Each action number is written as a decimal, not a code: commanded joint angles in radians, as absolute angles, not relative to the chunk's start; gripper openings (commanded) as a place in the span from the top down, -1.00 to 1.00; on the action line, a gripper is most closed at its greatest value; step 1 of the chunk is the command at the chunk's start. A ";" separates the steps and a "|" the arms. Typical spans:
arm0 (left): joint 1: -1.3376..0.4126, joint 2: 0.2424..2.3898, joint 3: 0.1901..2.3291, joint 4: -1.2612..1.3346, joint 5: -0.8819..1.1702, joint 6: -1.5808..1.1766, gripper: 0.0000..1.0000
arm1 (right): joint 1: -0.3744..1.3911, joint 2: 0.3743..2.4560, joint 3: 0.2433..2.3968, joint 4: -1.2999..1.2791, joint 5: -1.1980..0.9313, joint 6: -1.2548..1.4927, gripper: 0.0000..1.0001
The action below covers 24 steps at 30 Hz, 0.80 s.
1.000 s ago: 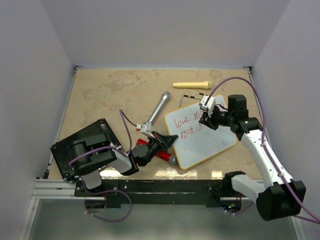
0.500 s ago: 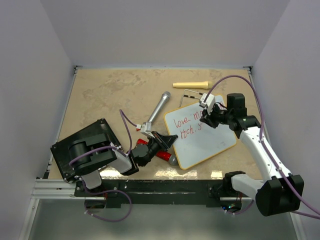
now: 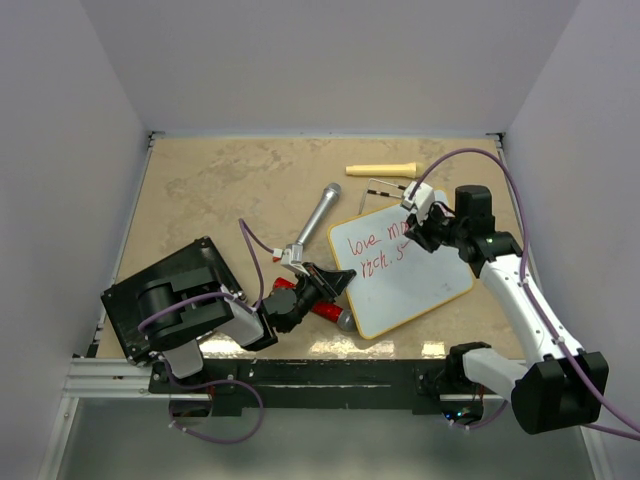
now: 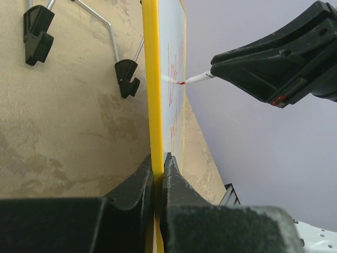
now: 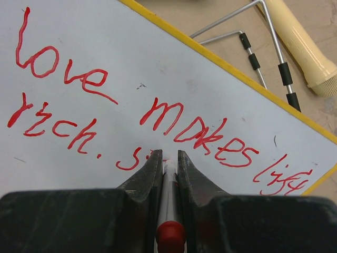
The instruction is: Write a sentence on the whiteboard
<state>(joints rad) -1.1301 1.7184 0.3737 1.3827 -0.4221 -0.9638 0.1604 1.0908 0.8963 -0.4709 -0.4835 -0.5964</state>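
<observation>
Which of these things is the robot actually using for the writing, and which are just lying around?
In use: whiteboard, sentence, marker in right gripper, left gripper clamping the board's edge.
Lying about: microphone, cream microphone, black box, red object.

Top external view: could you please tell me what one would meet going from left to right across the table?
black flat box → silver microphone → whiteboard. The cream microphone lies farther back and overlaps the whiteboard sideways, so it is left out of the order.
</observation>
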 commanded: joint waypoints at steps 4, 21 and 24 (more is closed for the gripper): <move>-1.134 1.724 0.367 1.410 -0.393 -0.828 1.00 | 0.158 1.078 0.910 -0.422 -0.545 -0.574 1.00; -1.134 1.724 0.360 1.417 -0.394 -0.828 1.00 | 0.158 1.108 0.919 -0.595 -0.584 -0.679 1.00; -1.134 1.729 0.364 1.416 -0.391 -0.830 1.00 | 0.158 1.118 0.914 -0.624 -0.587 -0.701 1.00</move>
